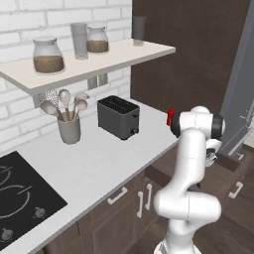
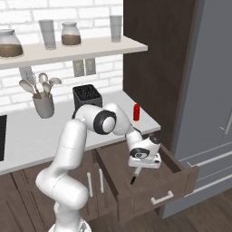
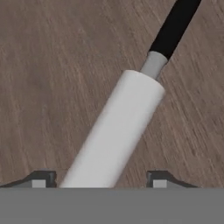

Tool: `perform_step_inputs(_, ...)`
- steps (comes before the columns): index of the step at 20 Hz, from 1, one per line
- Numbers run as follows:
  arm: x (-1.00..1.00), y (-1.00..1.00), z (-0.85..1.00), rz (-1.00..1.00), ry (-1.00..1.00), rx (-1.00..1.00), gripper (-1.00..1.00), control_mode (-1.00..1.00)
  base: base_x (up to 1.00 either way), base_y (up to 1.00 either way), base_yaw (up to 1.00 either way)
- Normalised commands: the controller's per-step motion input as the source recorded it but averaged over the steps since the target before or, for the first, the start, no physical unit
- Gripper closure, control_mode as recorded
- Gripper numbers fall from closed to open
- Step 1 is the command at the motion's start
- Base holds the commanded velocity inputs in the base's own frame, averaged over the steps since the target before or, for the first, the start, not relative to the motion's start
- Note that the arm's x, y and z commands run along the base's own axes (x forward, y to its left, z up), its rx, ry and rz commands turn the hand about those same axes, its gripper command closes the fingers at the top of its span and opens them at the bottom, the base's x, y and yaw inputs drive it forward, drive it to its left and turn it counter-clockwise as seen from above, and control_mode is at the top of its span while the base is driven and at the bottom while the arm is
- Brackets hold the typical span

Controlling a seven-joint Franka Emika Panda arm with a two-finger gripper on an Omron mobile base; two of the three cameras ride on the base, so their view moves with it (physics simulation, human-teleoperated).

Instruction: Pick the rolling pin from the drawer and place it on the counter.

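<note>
1. Dark brown wood, with a streaked grain, makes up the pulled-out drawer [image 2: 181, 174] at the lower right of the right base view; a short pale bar handle sits on its flat front.
2. Inside that drawer lies the rolling pin [image 3: 118, 127], a smooth pale cylinder with a grey neck and a black end handle; in the hand view it runs diagonally from bottom centre to the upper right, resting on the wooden floor of the drawer.
3. Reaching down into the drawer, the hand [image 2: 144, 159] has its two small dark fingertips either side of the pale cylinder, with a gap on each side; I cannot tell whether they are pinching it.
4. Left of centre, the smooth white-grey table [image 1: 99, 158] carries a grey cup [image 1: 69, 128] holding spoons and a whisk, a boxy dark grey toaster [image 1: 118, 117] and a small red bottle [image 2: 136, 112].
5. Above, the pale shelf board [image 1: 144, 52] bears two glass jars part-filled with brown contents and two grey tumblers.
</note>
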Motion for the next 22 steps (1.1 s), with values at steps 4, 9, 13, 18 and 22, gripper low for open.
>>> perform_step_inputs(4,0.27,0.04,-0.51,0.00,0.00,0.00,1.00,-1.00,0.00,0.00,0.00)
perform_step_inputs(9,-0.26,-0.25,-0.03,0.05,0.00,0.03,1.00,-1.00,0.00,0.00,0.00)
perform_step_inputs(13,-0.38,-0.07,0.91,0.08,0.00,0.04,1.00,-1.00,0.00,0.00,0.00)
perform_step_inputs(18,-0.09,0.23,1.00,0.00,0.00,0.00,1.00,-1.00,0.00,0.00,0.00)
perform_step_inputs(22,0.00,0.53,1.00,0.00,-0.04,-0.02,1.00,-1.00,0.00,0.00,0.00)
